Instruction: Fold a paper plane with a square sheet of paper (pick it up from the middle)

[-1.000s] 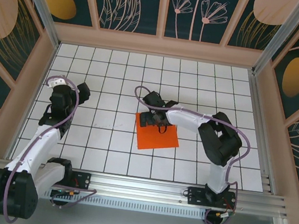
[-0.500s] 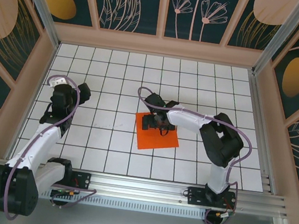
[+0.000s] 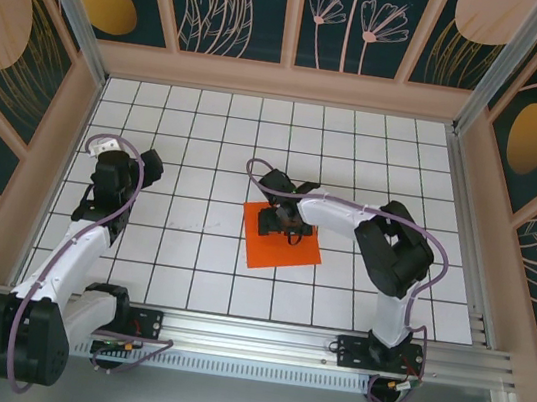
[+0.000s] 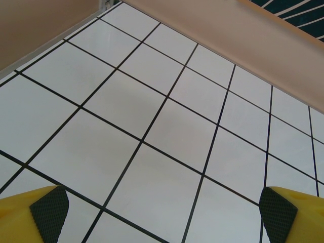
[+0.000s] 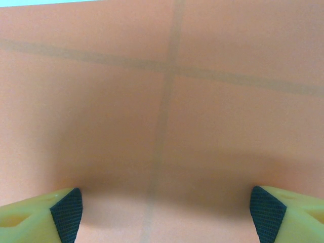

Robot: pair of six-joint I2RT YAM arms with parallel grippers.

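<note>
The white gridded tabletop stretches out on every side of the square sheet of paper, which lies flat on it, turned a little askew to the black grid lines. The right arm bends in from the right of the sheet and reaches over its far half; the left arm stands well apart to the left of the sheet. In the right wrist view the orange sheet is unfolded, with grid lines showing faintly through it. The right pincer is low over the sheet, spread with nothing between its dark pads; whether they touch the sheet I cannot tell. The left pincer is spread wide over bare tiles, away from the sheet
</note>
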